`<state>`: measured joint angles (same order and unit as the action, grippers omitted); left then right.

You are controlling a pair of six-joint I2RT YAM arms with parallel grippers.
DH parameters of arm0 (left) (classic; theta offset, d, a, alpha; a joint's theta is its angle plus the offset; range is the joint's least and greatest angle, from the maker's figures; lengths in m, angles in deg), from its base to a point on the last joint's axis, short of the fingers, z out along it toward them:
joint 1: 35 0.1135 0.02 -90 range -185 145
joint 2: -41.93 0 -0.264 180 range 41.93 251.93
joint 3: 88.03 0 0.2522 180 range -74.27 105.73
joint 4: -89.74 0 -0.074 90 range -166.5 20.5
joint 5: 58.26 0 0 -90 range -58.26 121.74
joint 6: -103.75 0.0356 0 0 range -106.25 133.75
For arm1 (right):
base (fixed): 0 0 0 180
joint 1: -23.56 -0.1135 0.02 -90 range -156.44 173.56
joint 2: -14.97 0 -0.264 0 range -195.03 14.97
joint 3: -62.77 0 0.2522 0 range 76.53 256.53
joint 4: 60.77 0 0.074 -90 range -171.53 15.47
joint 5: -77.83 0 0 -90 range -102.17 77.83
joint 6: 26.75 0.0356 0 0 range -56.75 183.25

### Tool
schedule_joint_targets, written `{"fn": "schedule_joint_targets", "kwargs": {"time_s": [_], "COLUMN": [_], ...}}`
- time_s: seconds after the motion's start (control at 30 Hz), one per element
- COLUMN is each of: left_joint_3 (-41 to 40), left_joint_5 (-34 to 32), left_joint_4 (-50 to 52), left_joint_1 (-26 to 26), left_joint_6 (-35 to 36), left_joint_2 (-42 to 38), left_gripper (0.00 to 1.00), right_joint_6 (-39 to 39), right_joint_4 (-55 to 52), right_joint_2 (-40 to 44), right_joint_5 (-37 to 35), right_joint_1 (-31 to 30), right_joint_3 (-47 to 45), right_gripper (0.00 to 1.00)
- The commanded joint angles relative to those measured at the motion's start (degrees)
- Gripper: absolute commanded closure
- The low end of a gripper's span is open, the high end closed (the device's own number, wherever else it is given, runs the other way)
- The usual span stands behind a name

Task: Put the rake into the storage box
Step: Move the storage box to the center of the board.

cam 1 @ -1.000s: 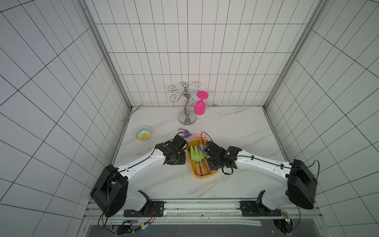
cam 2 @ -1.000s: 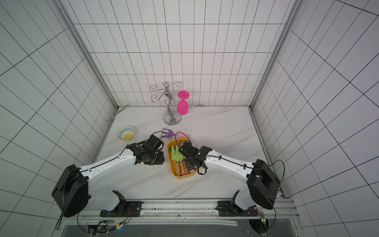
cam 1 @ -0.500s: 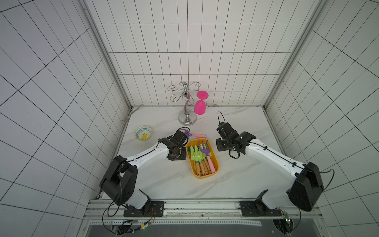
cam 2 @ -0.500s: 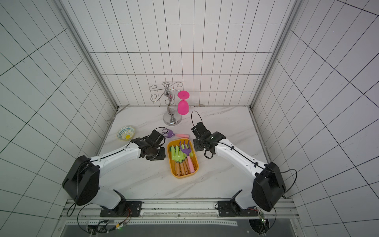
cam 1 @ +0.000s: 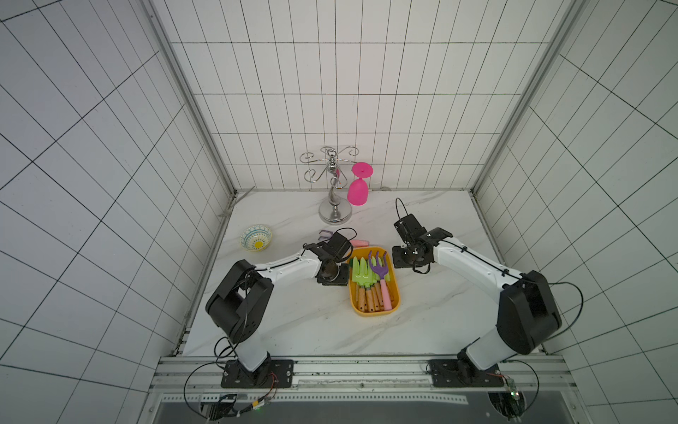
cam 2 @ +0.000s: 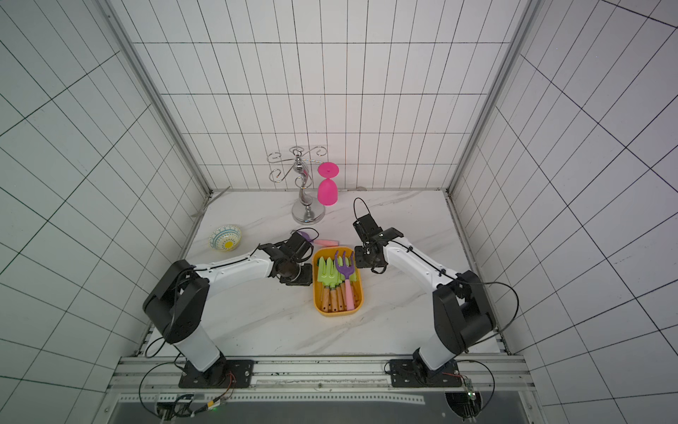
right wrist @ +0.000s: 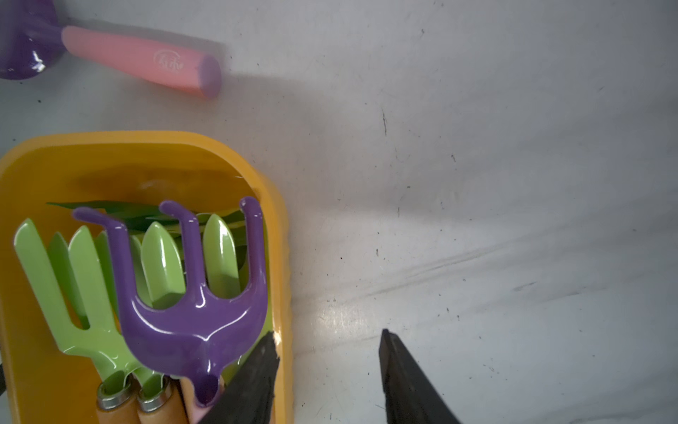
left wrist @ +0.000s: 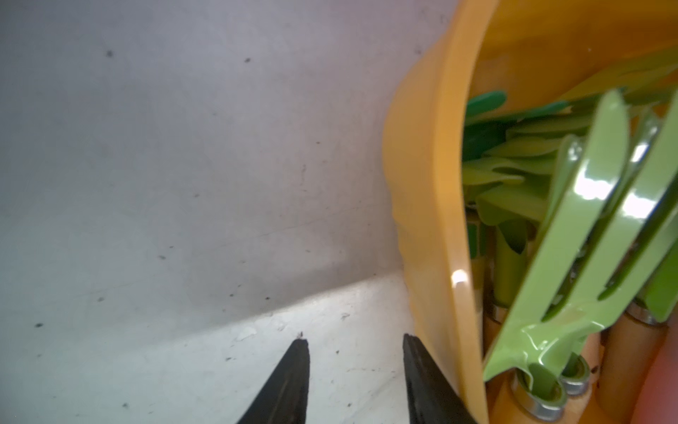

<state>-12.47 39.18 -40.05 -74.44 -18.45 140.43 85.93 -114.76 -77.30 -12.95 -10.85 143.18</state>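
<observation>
Right pincer (right wrist: 328,332) has pulled back off the box (right wrist: 283,257), parted and empty; the rake (right wrist: 190,323) now lies inside, beside it, so placement looks done.

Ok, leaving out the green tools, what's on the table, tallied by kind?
Box: 1
Bowl: 1
Stand: 1
Pink glass: 1
Purple tools: 2
Total: 6
</observation>
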Motion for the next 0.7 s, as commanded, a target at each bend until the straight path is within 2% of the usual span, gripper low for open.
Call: {"fn": "schedule_joint_targets", "kwargs": {"time_s": [0.0, 0.27, 0.33, 0.43, 0.57, 0.67], "left_joint_3": [1.52, 6.91, 8.80, 7.91, 8.59, 11.07], "left_joint_5": [3.53, 6.85, 4.93, 0.39, -4.83, -5.36], "left_joint_4": [-4.77, -5.58, -2.65, -0.45, 1.47, 0.98], "left_joint_1": [-1.03, -2.48, -2.27, -0.73, 2.20, 4.83], "left_joint_6": [-2.16, -1.29, -1.06, -1.24, -2.94, -5.66], "left_joint_2": [1.73, 6.57, 7.17, 3.90, -1.44, -1.48], "left_gripper": [0.56, 0.55, 0.55, 0.53, 0.45, 0.40], "right_joint_6": [0.60, 0.32, -0.21, -1.26, -3.60, -3.78], "right_joint_4": [-1.49, -1.46, -2.85, -3.71, -5.61, -6.93], "right_joint_2": [-3.40, -5.47, -5.24, -3.80, -1.20, 0.51], "right_joint_5": [4.02, 4.35, 4.51, 4.91, 6.13, 5.84], "right_joint_1": [0.90, 5.25, 6.63, 8.41, 9.27, 9.36], "right_joint_3": [0.65, 2.40, 3.00, 3.51, 4.49, 5.34], "right_gripper": [0.51, 0.52, 0.52, 0.52, 0.52, 0.51]}}
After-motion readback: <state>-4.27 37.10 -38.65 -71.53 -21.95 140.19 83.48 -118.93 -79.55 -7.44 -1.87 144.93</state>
